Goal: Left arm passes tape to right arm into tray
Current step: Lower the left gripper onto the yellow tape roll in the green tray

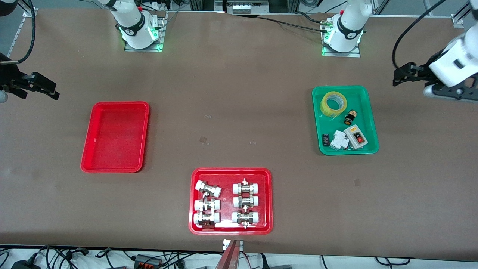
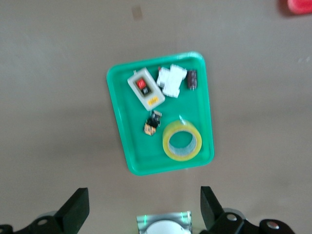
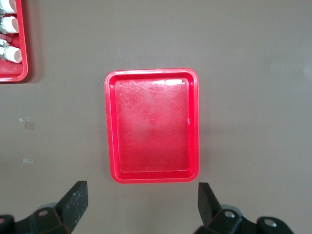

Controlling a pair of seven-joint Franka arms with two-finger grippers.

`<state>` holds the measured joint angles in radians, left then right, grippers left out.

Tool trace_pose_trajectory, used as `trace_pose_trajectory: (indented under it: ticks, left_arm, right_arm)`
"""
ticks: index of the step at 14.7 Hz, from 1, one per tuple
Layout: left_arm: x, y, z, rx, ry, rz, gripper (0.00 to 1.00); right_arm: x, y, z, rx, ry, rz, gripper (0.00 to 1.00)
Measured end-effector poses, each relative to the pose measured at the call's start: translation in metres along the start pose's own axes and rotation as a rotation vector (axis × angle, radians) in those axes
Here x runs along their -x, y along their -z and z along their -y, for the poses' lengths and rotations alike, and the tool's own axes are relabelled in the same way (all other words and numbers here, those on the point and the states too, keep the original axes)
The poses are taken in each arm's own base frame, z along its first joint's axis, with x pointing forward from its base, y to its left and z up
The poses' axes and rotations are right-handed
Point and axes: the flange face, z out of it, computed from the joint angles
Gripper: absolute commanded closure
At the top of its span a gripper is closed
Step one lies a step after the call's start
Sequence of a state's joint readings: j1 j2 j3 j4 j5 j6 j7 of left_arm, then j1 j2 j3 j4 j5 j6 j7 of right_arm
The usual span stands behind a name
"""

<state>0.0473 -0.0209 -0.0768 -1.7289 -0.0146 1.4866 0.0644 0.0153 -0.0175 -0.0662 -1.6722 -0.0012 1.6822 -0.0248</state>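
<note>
I see the tape (image 1: 334, 104) lying flat in the green tray (image 1: 366, 108), in the corner nearest the left arm's base, close against two of that tray's rims. In the same tray, nearer the front camera, sit a small black round part (image 1: 350, 118), a white switch box (image 1: 356, 137) with red and black buttons, a white block (image 1: 340, 141) and a little black piece (image 1: 325, 139); the black round part lies just beside the roll, so the clear side of the roll is its top.

My left gripper (image 2: 145, 210) hangs in the air over bare table toward the left arm's end, off the green tray's outer edge. Its fingers (image 2: 75, 209) stand wide apart and hold nothing.

My right gripper (image 3: 141, 207) hovers over bare table at the right arm's end, just outside the tray (image 1: 115, 136). Its fingers (image 3: 74, 204) are also spread wide and hold nothing. That plain red tray lies flat, its floor bare from rim to rim, with open brown table (image 1: 231, 93) on all sides.

The red tray of pipe fittings (image 1: 230, 201) sits near the table's front edge, between the other two trays and well apart from both. The wide middle stretch of table between the arms carries only a few scraps of clear tape (image 1: 204, 140).
</note>
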Motion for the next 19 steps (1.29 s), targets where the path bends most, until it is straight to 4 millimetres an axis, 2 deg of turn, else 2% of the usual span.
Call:
trace_pose_trajectory:
  ticks: [4,6,11,13,16,19]
  left_arm:
    - [-0.014,-0.112,-0.016,-0.005,0.109,0.131,0.00]
    - [-0.013,-0.163,-0.023,-0.009,0.120,0.147,0.00]
    - [0.000,-0.279,-0.016,0.015,0.155,0.137,0.00]
    - [0.000,-0.313,-0.013,0.021,0.164,0.132,0.00]
    - [0.005,-0.350,-0.012,0.026,0.170,0.135,0.00]
    - [0.007,-0.369,-0.013,0.028,0.172,0.154,0.15]
  right_arm:
    - [0.000,-0.002,0.000,0.000,0.000,0.004,0.00]
    - [-0.001,-0.004,0.000,0.000,0.000,0.008,0.00]
    - [-0.002,-0.006,0.000,0.000,0.000,0.013,0.00]
    - [-0.002,-0.007,0.000,0.000,0.000,0.013,0.00]
    - [-0.002,-0.007,0.000,0.000,0.001,0.013,0.00]
    - [-0.002,-0.007,0.001,0.000,0.001,0.014,0.00]
